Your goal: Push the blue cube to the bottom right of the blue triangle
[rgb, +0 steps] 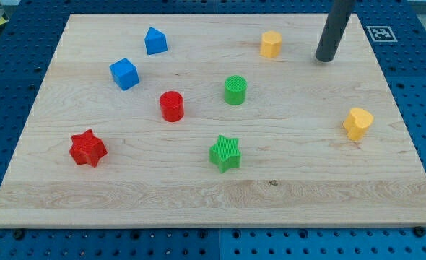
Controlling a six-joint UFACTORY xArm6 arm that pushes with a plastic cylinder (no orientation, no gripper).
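The blue cube (124, 74) sits on the wooden board at the upper left. The blue triangle (155, 41) lies above and to the right of it, near the board's top edge. The cube is to the lower left of the triangle, a short gap apart. My tip (324, 58) is at the upper right of the board, far to the right of both blue blocks and just right of the yellow hexagon (271, 44).
A red cylinder (172, 106) lies below and right of the cube. A green cylinder (235, 90), green star (225, 153), red star (88, 148) and yellow heart (357, 123) are spread over the wooden board (307, 195).
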